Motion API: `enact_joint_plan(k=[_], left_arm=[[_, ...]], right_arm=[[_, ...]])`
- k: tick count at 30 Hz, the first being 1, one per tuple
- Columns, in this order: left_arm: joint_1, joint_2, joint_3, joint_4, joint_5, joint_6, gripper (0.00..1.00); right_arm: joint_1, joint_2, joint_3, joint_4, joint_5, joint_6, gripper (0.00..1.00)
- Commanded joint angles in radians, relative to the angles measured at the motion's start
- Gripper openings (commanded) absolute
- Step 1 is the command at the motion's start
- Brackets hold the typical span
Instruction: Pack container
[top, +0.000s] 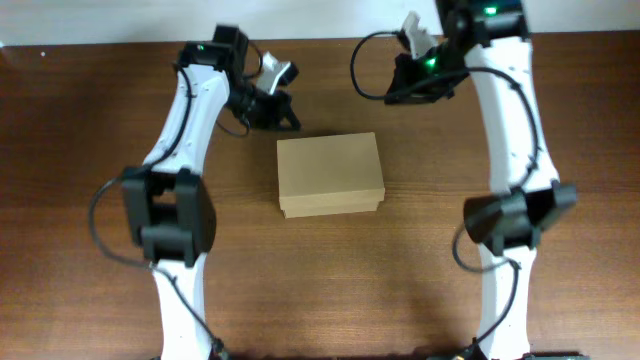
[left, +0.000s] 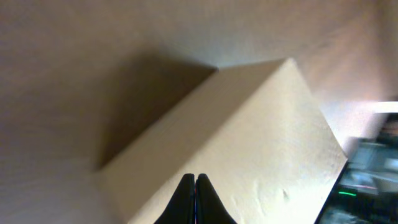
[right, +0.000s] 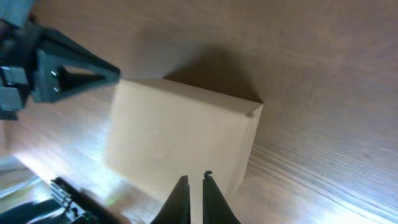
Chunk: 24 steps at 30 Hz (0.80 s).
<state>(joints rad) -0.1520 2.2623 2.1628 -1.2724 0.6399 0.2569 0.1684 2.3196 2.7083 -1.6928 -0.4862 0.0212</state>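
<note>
The container (top: 330, 173) is a tan cardboard box with its lid closed, lying flat in the middle of the wooden table. It also shows in the left wrist view (left: 249, 137) and the right wrist view (right: 180, 134). My left gripper (top: 286, 116) hovers just beyond the box's far left corner; its fingers (left: 195, 178) are pressed together and empty. My right gripper (top: 402, 92) hovers beyond the box's far right corner; its fingers (right: 194, 179) are nearly together with nothing between them. Neither gripper touches the box.
The brown wooden table (top: 90, 120) stretches on all sides of the box. The left gripper's black body (right: 59, 68) shows at the upper left of the right wrist view. Both arm bases stand at the near edge.
</note>
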Motion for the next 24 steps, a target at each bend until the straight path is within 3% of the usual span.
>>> enact_joint_plan(k=[1, 7, 11, 13, 15, 18, 20, 24], left_arm=[[0.006, -0.208, 0.047, 0.032, -0.237, 0.089, 0.02], [0.004, -0.465, 0.091, 0.061, -0.391, 0.089, 0.05], [0.004, -0.616, 0.105, 0.060, -0.488, 0.084, 0.08], [0.004, -0.683, 0.105, 0.050, -0.539, 0.071, 0.19], [0.004, -0.743, 0.105, 0.031, -0.577, 0.070, 0.41], [0.004, -0.826, 0.105, 0.010, -0.624, 0.070, 0.64], [0.004, -0.879, 0.105, -0.002, -0.652, 0.070, 0.72], [0.004, -0.979, 0.105, -0.032, -0.666, 0.070, 0.76]], right_arm=[[0.042, -0.105, 0.020, -0.006, 0.084, -0.018, 0.08], [0.171, -0.135, -0.011, -0.006, 0.161, -0.018, 0.08], [0.289, -0.135, -0.143, -0.006, 0.288, -0.018, 0.04], [0.329, -0.135, -0.217, -0.006, 0.339, -0.018, 0.04], [0.356, -0.135, -0.294, -0.006, 0.374, -0.020, 0.04], [0.368, -0.135, -0.391, -0.005, 0.376, -0.034, 0.04], [0.368, -0.135, -0.462, 0.006, 0.380, -0.045, 0.04], [0.368, -0.135, -0.582, 0.051, 0.393, -0.060, 0.04]])
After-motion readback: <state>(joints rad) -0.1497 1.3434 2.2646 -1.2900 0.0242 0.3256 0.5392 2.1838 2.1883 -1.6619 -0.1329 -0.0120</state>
